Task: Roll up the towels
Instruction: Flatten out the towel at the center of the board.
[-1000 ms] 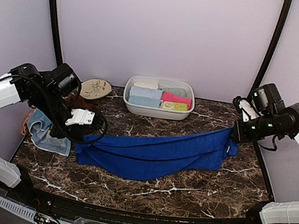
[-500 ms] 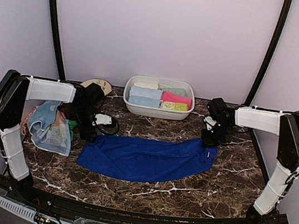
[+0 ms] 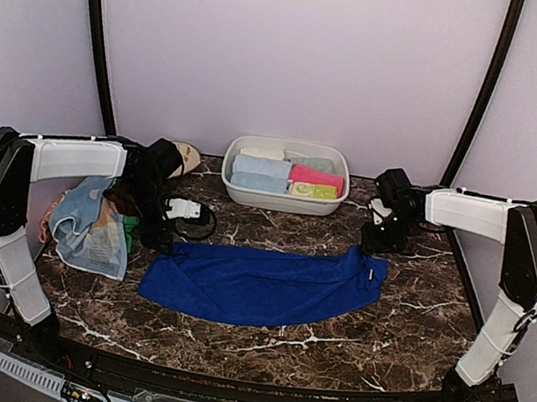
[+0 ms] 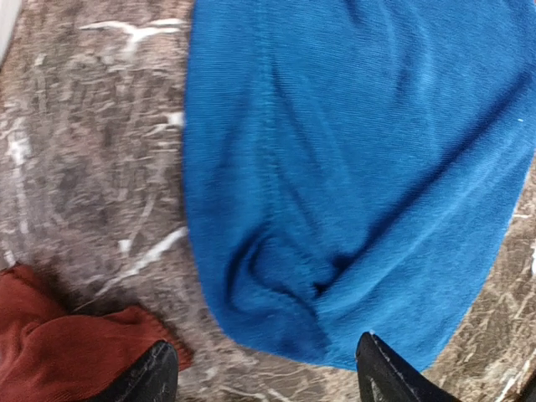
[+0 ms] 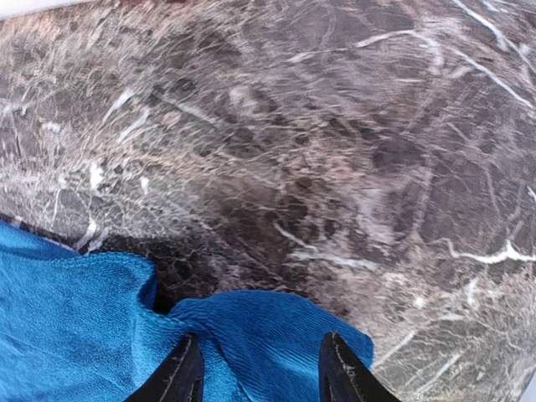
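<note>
The royal blue towel [image 3: 261, 283] is laid flat on the marble table [image 3: 381, 329], just in front of the white tub [image 3: 282, 201]. Its left end is seen beneath the left gripper [image 4: 264, 373], front-left of the tub, whose jaws are spread wide and hold nothing. Its right corner is seen beneath the right gripper [image 5: 260, 368], front-right of the tub, with jaws parted and empty. A rust-brown towel [image 4: 59, 352] is cut off at the frame edge. The cream plate [image 3: 189, 156], left of the tub, is mostly hidden by the left arm [image 3: 73, 157]. A second ago the blue towel was stretched in the air between both closed grippers.
</note>
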### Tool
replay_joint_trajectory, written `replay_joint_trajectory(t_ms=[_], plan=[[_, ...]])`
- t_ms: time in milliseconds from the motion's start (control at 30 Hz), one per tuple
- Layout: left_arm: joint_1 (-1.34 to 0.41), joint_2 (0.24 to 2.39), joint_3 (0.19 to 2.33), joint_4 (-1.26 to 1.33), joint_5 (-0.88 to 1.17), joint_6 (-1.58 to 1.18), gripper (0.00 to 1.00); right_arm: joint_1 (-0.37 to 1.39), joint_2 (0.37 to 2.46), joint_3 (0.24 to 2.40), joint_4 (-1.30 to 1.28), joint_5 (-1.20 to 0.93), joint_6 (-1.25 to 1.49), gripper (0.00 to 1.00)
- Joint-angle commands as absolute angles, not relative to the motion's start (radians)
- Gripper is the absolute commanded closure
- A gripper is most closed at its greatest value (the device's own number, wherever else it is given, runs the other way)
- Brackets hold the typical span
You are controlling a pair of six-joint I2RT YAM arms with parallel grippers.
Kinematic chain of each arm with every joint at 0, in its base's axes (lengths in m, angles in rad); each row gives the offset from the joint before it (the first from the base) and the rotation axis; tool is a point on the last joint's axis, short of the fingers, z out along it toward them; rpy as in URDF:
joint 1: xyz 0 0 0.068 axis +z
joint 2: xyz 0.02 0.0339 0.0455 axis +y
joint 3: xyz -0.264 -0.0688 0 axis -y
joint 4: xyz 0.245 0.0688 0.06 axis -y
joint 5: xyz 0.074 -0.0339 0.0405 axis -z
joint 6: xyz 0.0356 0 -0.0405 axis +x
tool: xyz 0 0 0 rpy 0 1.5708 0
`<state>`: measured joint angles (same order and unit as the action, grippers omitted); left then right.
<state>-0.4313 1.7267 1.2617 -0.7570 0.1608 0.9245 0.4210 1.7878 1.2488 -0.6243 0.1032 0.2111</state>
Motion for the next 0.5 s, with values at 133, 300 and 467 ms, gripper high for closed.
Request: replay_joint_trajectory(t_ms=[133, 300, 467], plan=[[-0.456, 1.721, 1.184, -0.751, 0.168, 0.952, 0.25, 0.362, 1.675, 1.227, -0.645, 0.128, 0.225, 0.50], [-0.456, 1.739, 1.164, -0.659, 0.126, 0.932, 0.38, 0.334, 1.663, 1.185, -0.623, 0.089, 0.241, 0.48], [-0.455, 1.744, 1.175, -0.592, 0.081, 0.901, 0.92, 0.312, 1.678, 1.160, -0.595, 0.065, 0.265, 0.47]])
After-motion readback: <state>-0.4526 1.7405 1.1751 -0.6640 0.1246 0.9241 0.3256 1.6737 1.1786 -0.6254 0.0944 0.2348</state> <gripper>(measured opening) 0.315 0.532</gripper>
